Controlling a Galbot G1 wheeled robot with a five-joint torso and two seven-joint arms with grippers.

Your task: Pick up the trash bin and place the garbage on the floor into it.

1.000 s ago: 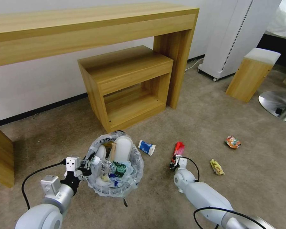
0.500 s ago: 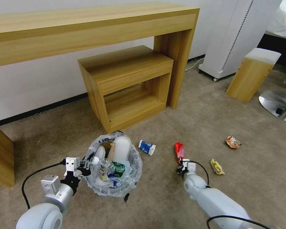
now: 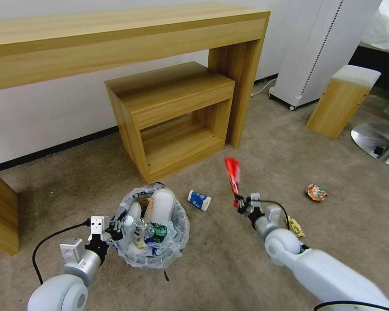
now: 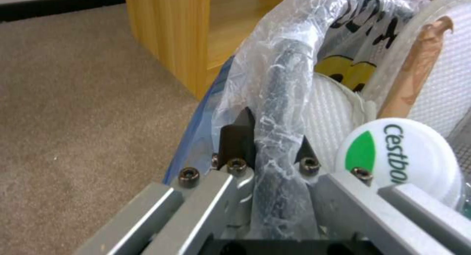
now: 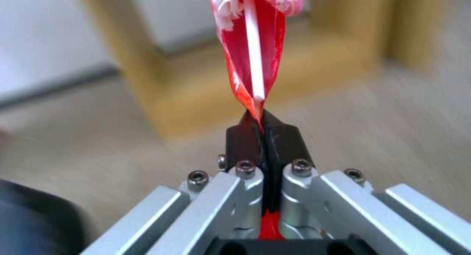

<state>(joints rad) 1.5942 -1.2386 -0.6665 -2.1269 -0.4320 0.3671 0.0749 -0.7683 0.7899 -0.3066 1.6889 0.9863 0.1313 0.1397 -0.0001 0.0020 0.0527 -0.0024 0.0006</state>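
The trash bin [image 3: 177, 239], blue with a clear crinkly liner, sits at lower left of the head view, holding white slippers [image 3: 162, 206], a green bottle and other litter. My left gripper [image 3: 116, 225] is shut on the bin's bag-covered rim [image 4: 279, 111]. The red wrapper [image 3: 233, 175] hangs in the air, right of the bin, pinched at its end by my right gripper [image 3: 242, 204]; the right wrist view shows the wrapper [image 5: 255, 45] clamped between the black fingertips [image 5: 243, 137]. On the carpet lie a blue-white carton [image 3: 199, 200], a yellow wrapper [image 3: 295, 226] and a crumpled orange wrapper [image 3: 316, 192].
A low wooden shelf unit [image 3: 173, 116] stands under a long wooden desk [image 3: 116, 39] just behind the bin. A white appliance [image 3: 320, 47], a wooden stool [image 3: 343, 99] and a metal chair base [image 3: 376, 144] stand at the right. Open carpet lies between the two arms.
My right gripper has lifted the red wrapper off the carpet and raised it. The bin and left gripper have shifted only slightly in the picture.
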